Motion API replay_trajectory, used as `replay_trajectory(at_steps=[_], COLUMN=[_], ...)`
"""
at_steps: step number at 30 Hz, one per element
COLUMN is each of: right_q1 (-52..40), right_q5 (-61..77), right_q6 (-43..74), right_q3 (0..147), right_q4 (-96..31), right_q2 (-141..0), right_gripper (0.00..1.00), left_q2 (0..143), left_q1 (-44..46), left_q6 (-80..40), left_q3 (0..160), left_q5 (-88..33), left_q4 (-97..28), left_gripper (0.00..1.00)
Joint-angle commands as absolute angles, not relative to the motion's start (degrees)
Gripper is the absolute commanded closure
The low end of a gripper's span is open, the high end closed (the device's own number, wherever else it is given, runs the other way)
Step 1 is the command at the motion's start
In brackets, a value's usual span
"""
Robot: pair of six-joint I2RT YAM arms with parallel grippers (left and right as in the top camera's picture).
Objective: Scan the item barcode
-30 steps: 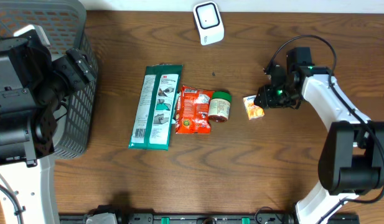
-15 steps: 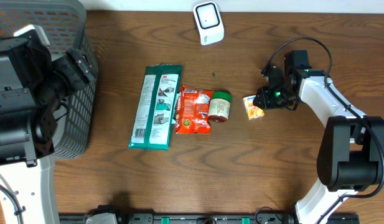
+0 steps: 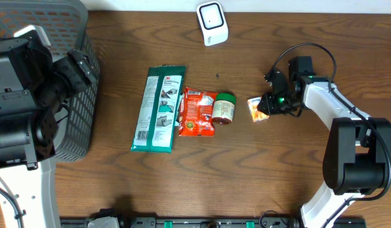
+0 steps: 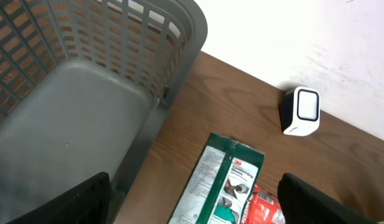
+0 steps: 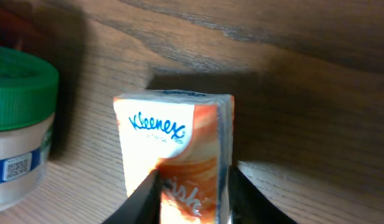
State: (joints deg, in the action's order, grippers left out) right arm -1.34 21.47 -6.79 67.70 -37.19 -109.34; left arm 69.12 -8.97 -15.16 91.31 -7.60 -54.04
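**Change observed.** Over the last second the right gripper (image 5: 188, 202) narrows its jaws around the Kleenex pack (image 5: 173, 140). In the overhead view the right forearm also lowers slightly. The pack holds the same position on the table (image 3: 296, 183) throughout. The left arm does not move.

**End effector state.**
- Right gripper: in the right wrist view its two fingers (image 5: 144, 198) sit against the pack's opposite sides at its near end. The jaws appear clamped on the pack. The pack is not lifted.
- Left gripper (image 4: 192, 193): jaws spread wide, holding nothing, poised over the grey basket (image 4: 179, 37) edge.

**Item location.** The Kleenex pack lies flat on the wood, right of centre, near the green-lidded jar (image 3: 224, 107) but not touching it. The red pouch (image 3: 197, 112) and the green 3M package (image 3: 159, 109) lie further left. The white barcode scanner (image 3: 211, 23) stands at the far edge of the table, well apart from the pack.

**Meaning for the task.** The grasp is judged to be just completing. Lifting the pack and presenting its barcode to the scanner are not yet done. The barcode face is not visible in any view.
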Motion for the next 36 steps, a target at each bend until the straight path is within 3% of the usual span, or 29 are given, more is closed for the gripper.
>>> replay_trajectory(at_steps=[1, 15, 16, 17, 22, 26, 36], right_q1=[-1.0, -0.2, -0.2, -0.3, 0.0, -0.2, -6.9], right_q5=[23.0, 22.9, 23.2, 23.6, 29.0, 27.4, 3.5], right_q6=[-7.4, -7.4, -7.3, -7.3, -6.7, -5.3, 7.4], right_q3=[67.0, 63.7, 63.6, 63.7, 65.0, 70.2, 96.7], right_q4=[-37.1, -33.8, -33.9, -33.9, -34.2, -38.4, -62.2], right_q2=[-109.8, -109.8, -109.8, -109.8, -107.7, -103.4, -97.4], right_gripper=[0.77, 0.75, 0.79, 0.98, 0.99, 0.99, 0.99], left_q2=[69.2, 69.2, 69.2, 69.2, 69.2, 69.2, 69.2], left_q1=[-9.2, -9.2, -9.2, -9.2, -9.2, -9.2, -9.2], left_q6=[-14.7, -14.7, -14.7, -14.7, -14.7, -14.7, -14.7], left_q3=[91.3, 91.3, 91.3, 91.3, 91.3, 91.3, 91.3], left_q5=[-7.9, -7.9, -7.9, -7.9, -7.9, -7.9, -7.9], left_q4=[-54.2, -54.2, -54.2, -54.2, -54.2, -54.2, -54.2], left_gripper=[0.15, 0.15, 0.15, 0.15, 0.15, 0.15, 0.15])
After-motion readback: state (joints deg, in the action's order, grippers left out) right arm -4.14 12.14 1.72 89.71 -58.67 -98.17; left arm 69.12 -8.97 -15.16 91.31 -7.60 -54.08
